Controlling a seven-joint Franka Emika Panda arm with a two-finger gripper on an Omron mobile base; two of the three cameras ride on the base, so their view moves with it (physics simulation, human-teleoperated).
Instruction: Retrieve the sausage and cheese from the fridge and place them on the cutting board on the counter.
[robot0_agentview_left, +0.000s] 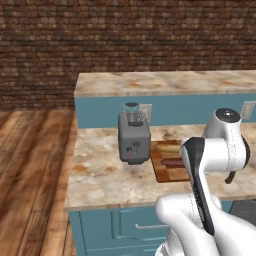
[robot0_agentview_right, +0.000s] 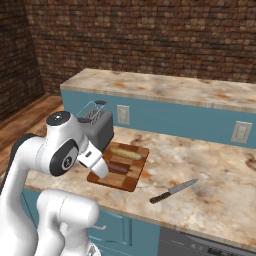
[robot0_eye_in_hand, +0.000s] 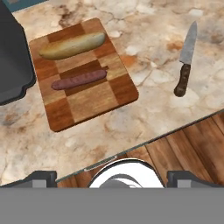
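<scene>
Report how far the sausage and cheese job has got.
Done: the sausage lies on the cutting board, beside a pale loaf-shaped item; whether that is the cheese I cannot tell. In hand: nothing; the gripper hangs open above the counter edge, fingers empty. Left: possibly the cheese, as no yellowish chunk is on the board.

Reddish-brown checkered cutting board (robot0_eye_in_hand: 83, 74) carries a dark-red sausage (robot0_eye_in_hand: 79, 79) and a pale tan loaf (robot0_eye_in_hand: 72, 45), all on a beige marbled counter (robot0_eye_in_hand: 148, 48) over teal cabinets (robot0_agentview_left: 120, 225). Grey toaster (robot0_agentview_left: 134, 137) at the board's left; knife (robot0_eye_in_hand: 186, 59) to its right, silver blade, dark brown handle. Red-brown brick wall (robot0_agentview_right: 150, 35) behind, white outlets (robot0_agentview_right: 123, 114) on the teal ledge.
</scene>
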